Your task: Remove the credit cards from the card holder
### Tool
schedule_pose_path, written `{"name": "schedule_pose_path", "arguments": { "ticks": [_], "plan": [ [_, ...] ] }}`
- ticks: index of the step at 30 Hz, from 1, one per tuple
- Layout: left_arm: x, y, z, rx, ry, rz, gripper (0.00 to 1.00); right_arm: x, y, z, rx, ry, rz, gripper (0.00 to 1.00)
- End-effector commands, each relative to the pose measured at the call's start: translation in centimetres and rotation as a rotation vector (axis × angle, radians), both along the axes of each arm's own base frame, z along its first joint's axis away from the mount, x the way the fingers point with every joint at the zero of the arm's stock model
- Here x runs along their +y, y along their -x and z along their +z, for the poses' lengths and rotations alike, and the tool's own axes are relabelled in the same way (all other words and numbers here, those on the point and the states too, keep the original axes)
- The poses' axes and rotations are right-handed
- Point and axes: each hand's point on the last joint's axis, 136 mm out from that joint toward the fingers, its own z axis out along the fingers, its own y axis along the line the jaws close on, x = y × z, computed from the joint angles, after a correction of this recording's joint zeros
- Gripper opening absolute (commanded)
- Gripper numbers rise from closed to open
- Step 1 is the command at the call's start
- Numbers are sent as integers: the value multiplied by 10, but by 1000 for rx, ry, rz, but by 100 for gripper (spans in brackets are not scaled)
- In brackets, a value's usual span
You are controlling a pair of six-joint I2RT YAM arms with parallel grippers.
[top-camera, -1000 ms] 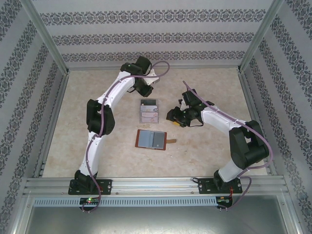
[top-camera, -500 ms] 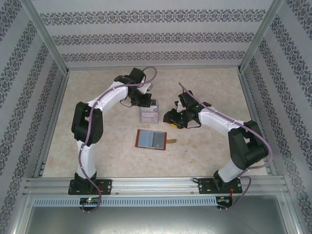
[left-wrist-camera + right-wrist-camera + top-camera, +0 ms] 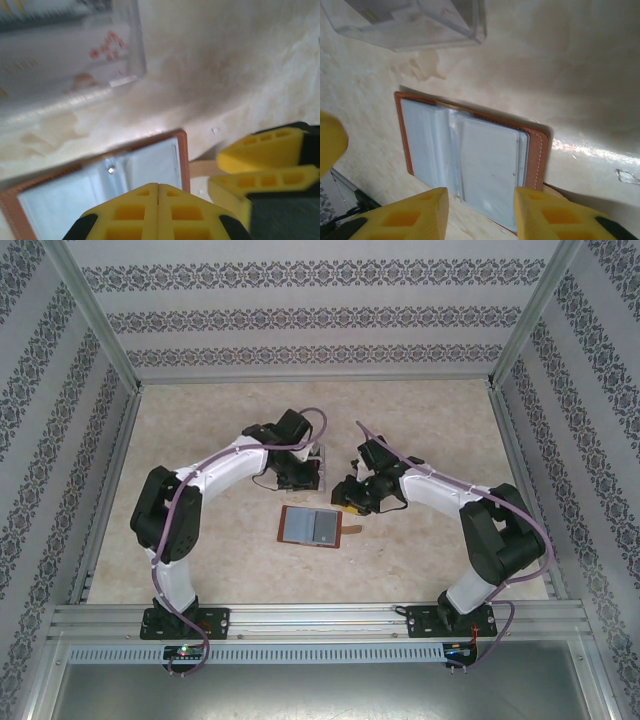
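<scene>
The card holder (image 3: pixel 310 527) lies open on the table, reddish-brown outside with pale grey-blue pockets (image 3: pixel 485 165), its tab (image 3: pixel 352 530) pointing right. I cannot tell whether the pockets hold credit cards. My left gripper (image 3: pixel 158 187) is shut with nothing in it, low over the holder's far edge (image 3: pixel 100 180). My right gripper (image 3: pixel 482 205) stands open just above the holder's right half, nothing between its fingers (image 3: pixel 540 212). Both grippers (image 3: pixel 295 478) (image 3: pixel 350 496) hover close together behind the holder. Pale credit cards with red print (image 3: pixel 65 55) show blurred through the clear tray.
The clear plastic tray (image 3: pixel 318 470) stands just behind the card holder, partly under my left arm; its wall (image 3: pixel 445 25) is close to both grippers. The right gripper's fingers (image 3: pixel 265 165) sit right beside the left one. Patterned walls ring the table.
My left arm swung from the back of the table toward the card holder and its gripper closed fully. The right gripper slid left toward the holder and narrowed a little.
</scene>
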Motion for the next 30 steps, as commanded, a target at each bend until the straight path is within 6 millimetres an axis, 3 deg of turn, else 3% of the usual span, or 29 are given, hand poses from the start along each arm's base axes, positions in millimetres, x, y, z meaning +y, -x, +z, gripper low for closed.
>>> {"name": "schedule_pose_path", "arguments": {
  "ticks": [1, 7, 10, 21, 30],
  "plan": [
    [-11, 13, 0, 34, 66, 54, 3, 1, 11, -11, 31, 2, 17, 36],
    [-21, 41, -16, 86, 66, 51, 2, 0, 18, -22, 57, 14, 23, 19],
    [-27, 49, -24, 111, 72, 47, 1, 1, 19, -27, 66, 17, 29, 16],
    [-44, 64, -41, 166, 91, 21, 0, 4, 22, -43, 96, 27, 42, 13],
    [-41, 76, -70, 229, 51, 21, 0, 3, 25, -52, 114, 41, 43, 13]
  ]
}}
